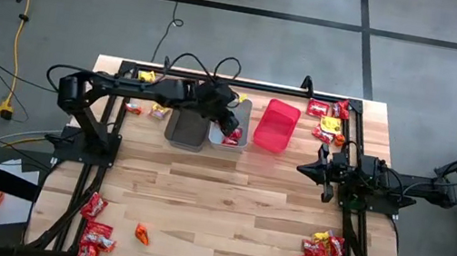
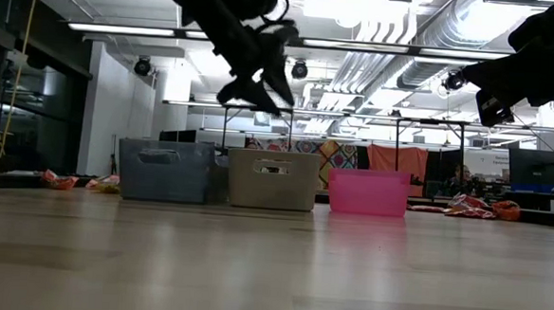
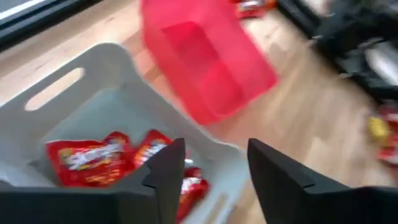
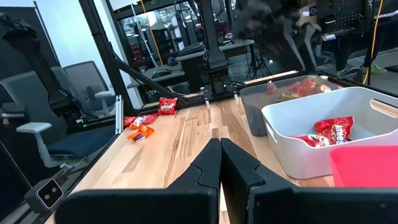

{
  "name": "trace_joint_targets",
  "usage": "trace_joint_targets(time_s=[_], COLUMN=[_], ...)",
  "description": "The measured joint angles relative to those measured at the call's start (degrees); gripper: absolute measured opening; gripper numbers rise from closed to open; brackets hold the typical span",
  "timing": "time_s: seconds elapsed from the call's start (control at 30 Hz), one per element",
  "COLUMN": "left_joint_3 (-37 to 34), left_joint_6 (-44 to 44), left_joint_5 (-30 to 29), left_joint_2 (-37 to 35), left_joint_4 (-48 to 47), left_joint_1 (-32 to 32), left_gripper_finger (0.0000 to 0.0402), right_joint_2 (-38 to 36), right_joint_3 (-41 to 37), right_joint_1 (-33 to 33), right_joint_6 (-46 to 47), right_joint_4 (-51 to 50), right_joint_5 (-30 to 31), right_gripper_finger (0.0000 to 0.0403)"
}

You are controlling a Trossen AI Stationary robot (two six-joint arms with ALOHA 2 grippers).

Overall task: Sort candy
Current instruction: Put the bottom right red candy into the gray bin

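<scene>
Candy (image 3: 87, 158) in red wrappers already down in the middle bin (image 3: 93, 68), between grey bin (image 2: 165, 170) and pink bin (image 1: 277, 125) — more candy heaped at table (image 1: 225, 210) corners, well apart. Left gripper (image 3: 211, 174) above the middle bin, fingers spread, nothing between them. Right gripper (image 4: 219, 163) parked at the right edge, fingers pressed together, empty. Risks from here — clipping the bin's near wall on the way out, nudging it against the pink bin; mixing colours on a hurried next grab.

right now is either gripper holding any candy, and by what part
Nothing is held. The left gripper is open and empty above the white bin; the right gripper is shut on nothing.
</scene>
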Motion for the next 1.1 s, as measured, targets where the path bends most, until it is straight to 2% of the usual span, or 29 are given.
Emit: trace_joint_targets(time_s=[0.03,0.13,0.2,0.27,0.4,0.47,0.6,0.77,0.9,1.1], left_joint_3=[0.2,0.0,-1.5,-4.2,-12.0,-16.1,-21.6,-24.0,-24.1,-24.1], left_joint_6=[-0.1,-0.9,-1.0,-1.2,-4.9,-7.5,-12.3,-16.9,-17.4,-14.2], left_joint_5=[2.2,14.0,16.2,12.9,0.4,-3.8,-7.6,-10.5,-11.8,-12.9], left_joint_2=[-0.7,-4.1,-7.7,-11.7,-19.3,-22.3,-26.0,-28.4,-29.7,-30.6], left_joint_4=[-0.8,-3.2,-3.4,-2.1,4.5,8.5,11.1,11.3,12.0,12.5], left_joint_1=[0.3,0.7,-1.4,-5.5,-15.1,-19.5,-26.2,-30.5,-31.2,-30.5], left_gripper_finger=[0.0174,0.0195,0.0199,0.0200,0.0198,0.0198,0.0198,0.0198,0.0198,0.0198], right_joint_2=[0.0,0.0,0.0,0.0,0.0,0.0,0.0,0.0,0.0,-0.1], right_joint_3=[0.0,0.0,0.0,0.0,0.0,0.0,0.0,0.0,0.0,0.0], right_joint_1=[0.0,0.0,0.0,0.0,0.0,0.0,0.0,0.0,0.0,0.0], right_joint_6=[0.0,0.0,0.0,0.0,0.0,0.0,0.0,1.0,19.2,37.9], right_joint_4=[0.0,0.0,0.0,0.0,0.0,0.0,0.0,1.4,10.3,22.0], right_joint_5=[0.0,0.0,0.0,0.0,0.0,0.0,0.0,0.0,1.3,13.5], right_gripper_finger=[0.0000,0.0000,0.0000,0.0000,0.0000,0.0000,0.0000,0.0000,0.0000,0.0000])
